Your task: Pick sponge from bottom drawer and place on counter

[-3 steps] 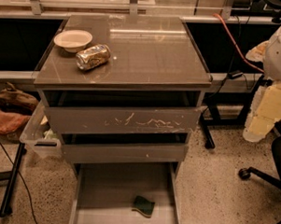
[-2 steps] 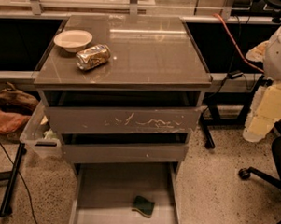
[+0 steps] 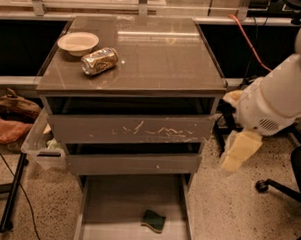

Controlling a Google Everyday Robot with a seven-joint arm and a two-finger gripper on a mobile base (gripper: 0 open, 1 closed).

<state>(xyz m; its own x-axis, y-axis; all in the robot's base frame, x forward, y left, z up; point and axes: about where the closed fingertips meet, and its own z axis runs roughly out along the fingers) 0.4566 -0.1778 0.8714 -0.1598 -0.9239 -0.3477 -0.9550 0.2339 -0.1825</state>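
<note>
The sponge (image 3: 153, 220), dark green on top with a yellow edge, lies on the grey floor of the open bottom drawer (image 3: 117, 200), near its front and right of the middle. The counter (image 3: 153, 52) is the glossy grey-brown top of the cabinet. My gripper (image 3: 241, 150), pale yellow under the white arm, hangs to the right of the cabinet, level with the middle drawer. It is well above and to the right of the sponge and holds nothing that I can see.
A pale bowl (image 3: 78, 42) and a crushed gold can (image 3: 99, 61) sit on the counter's left side. A clear plastic bin (image 3: 39, 143) hangs at the cabinet's left side. A chair base (image 3: 282, 190) stands on the floor at the right, and a black pole (image 3: 12, 196) at the left.
My arm and gripper have moved left and down, closer to the cabinet's right side. The sponge, drawers, bowl and can have not moved.
</note>
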